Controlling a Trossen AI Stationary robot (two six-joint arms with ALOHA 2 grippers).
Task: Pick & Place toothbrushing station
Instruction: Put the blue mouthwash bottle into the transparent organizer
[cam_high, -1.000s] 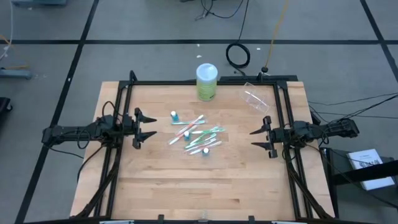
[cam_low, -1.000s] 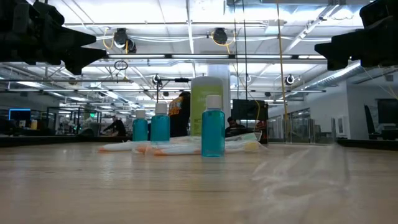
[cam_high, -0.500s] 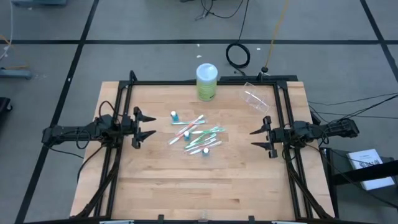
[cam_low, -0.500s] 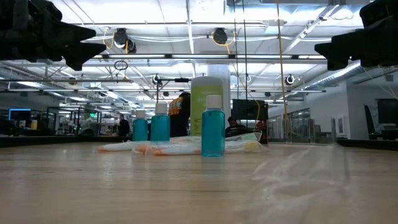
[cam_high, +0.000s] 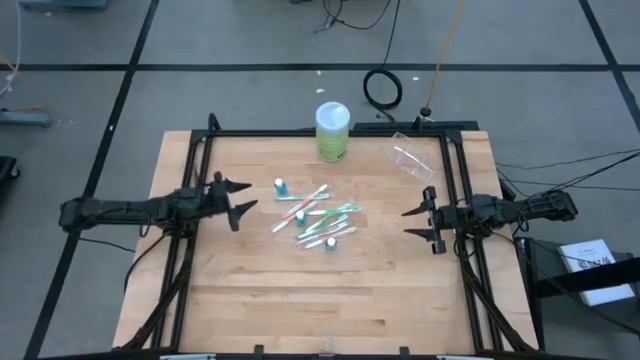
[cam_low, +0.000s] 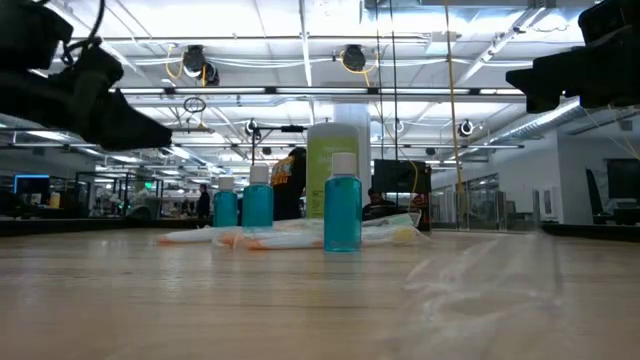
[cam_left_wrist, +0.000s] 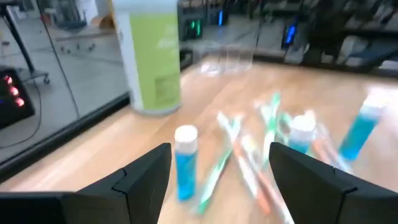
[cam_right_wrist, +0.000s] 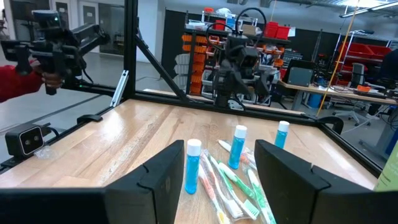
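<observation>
Currently I hold the left claw (cam_high: 240, 196) wide open beside the toothbrushes (cam_high: 318, 220) and tubes (cam_high: 281, 186); the right claw (cam_high: 412, 222) waits open, empty, across the worktop (cam_high: 300, 290).

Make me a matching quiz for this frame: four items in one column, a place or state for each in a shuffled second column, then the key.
Things
1. lime-green cylinder
2. clear plastic divided holder
3. toothbrushes
4. left gripper

Places or states
A. near the table's far right corner
B. scattered flat in a loose pile mid-table
C. open, above the table's left side, pointing at the pile
D. standing upright at the far edge, white lid on

Pairs: 1-D, 2-A, 3-B, 4-C
</observation>
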